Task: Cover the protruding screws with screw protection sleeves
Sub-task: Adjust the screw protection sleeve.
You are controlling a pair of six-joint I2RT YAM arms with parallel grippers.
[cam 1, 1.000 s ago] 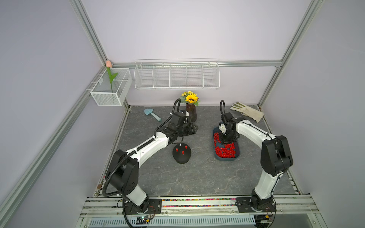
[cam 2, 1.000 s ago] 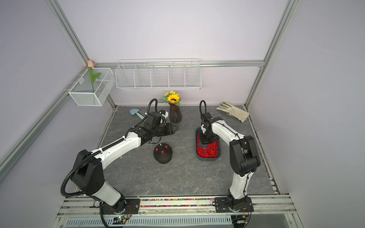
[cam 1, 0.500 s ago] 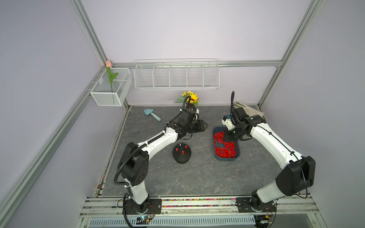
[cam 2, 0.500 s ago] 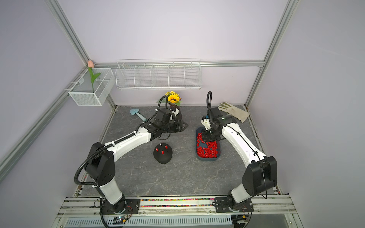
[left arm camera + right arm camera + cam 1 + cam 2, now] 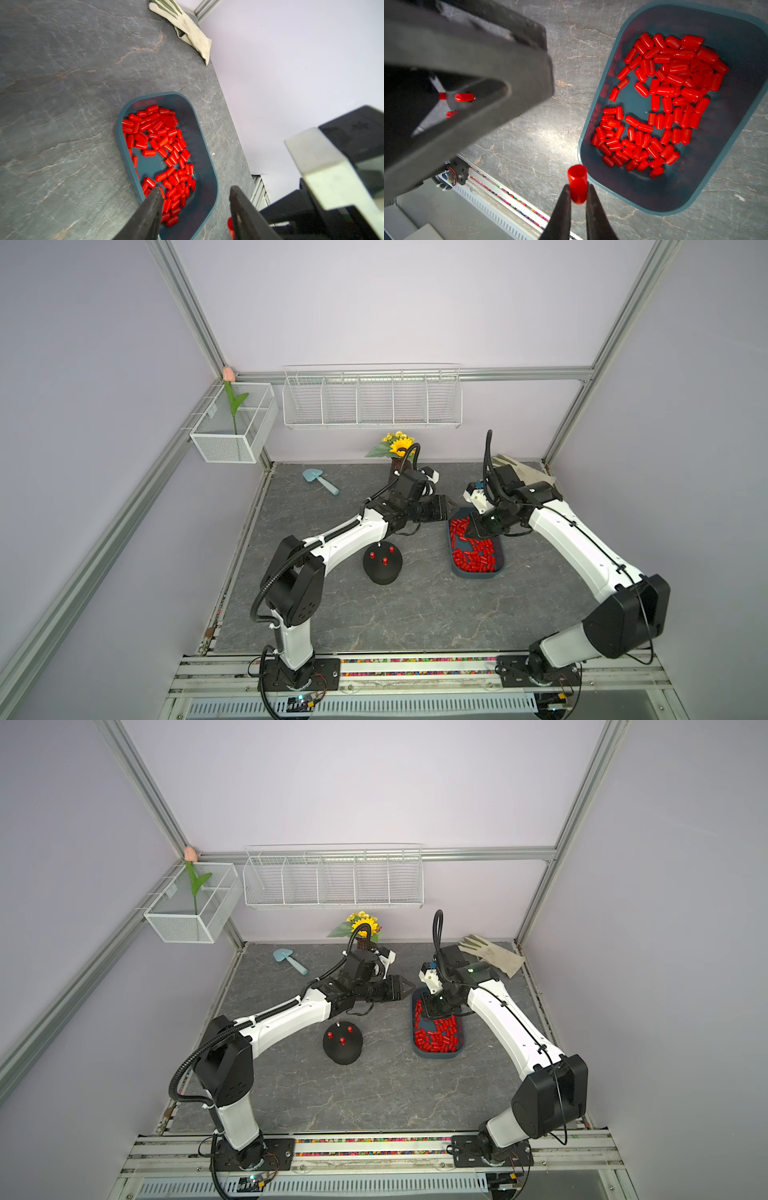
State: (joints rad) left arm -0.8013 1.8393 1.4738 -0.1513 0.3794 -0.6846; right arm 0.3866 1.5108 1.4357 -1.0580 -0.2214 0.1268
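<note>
Both arms had shifted over the last second: left gripper (image 5: 451, 506) swung from the back of the table (image 5: 415, 614) out toward the tray, and right gripper (image 5: 577, 192) lifted out of the pile.

Leftmost, black dome (image 5: 382, 572) sat on the table, well apart from the tray. Three protruding screws (image 5: 385, 560) on it already wore red covers. The fourth stud (image 5: 338, 1024), toward the dome's far side, looked bare and silver, though it was small in both top views. Judged roughly three quarters done, with one screw left to cover.

Next over, left gripper hung just beside the far-left corner of the blue tray (image 5: 478, 576), jaws apart, nothing between them. The tray held many loose sleeves (image 5: 473, 558), so supply was no issue.

Rightmost, right gripper hovered above the tray's far end, jaws pinched on one red sleeve (image 5: 577, 184), clear of the pile. What remained: get that sleeve to the dome and push it onto the bare stud. Whether by handover or direct carry, couldn't tell.
</note>
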